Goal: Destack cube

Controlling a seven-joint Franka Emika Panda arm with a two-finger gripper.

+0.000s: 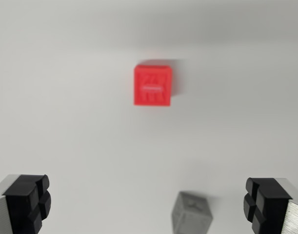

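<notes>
While the arm's black-padded gripper (pixel 148 204) hung wide open and empty above the plain white table (pixel 66 122), the small red plastic cube (pixel 153 85) sat alone toward its far edge, well apart from the grey plastic cube (pixel 191 213) nearer the fingers, apparently already unstacked.

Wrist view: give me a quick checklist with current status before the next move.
1. Tool open: ok, the fingers stand wide apart.
2. Tool empty: ok, nothing between them.
3. Red cube in sight: ok, upper centre.
4. Grey cube in sight: ok, lower edge, partly cut off.
5. Cubes apart: ok, bare table between them.
6. Sharp picture: not ok, blurred.
</notes>
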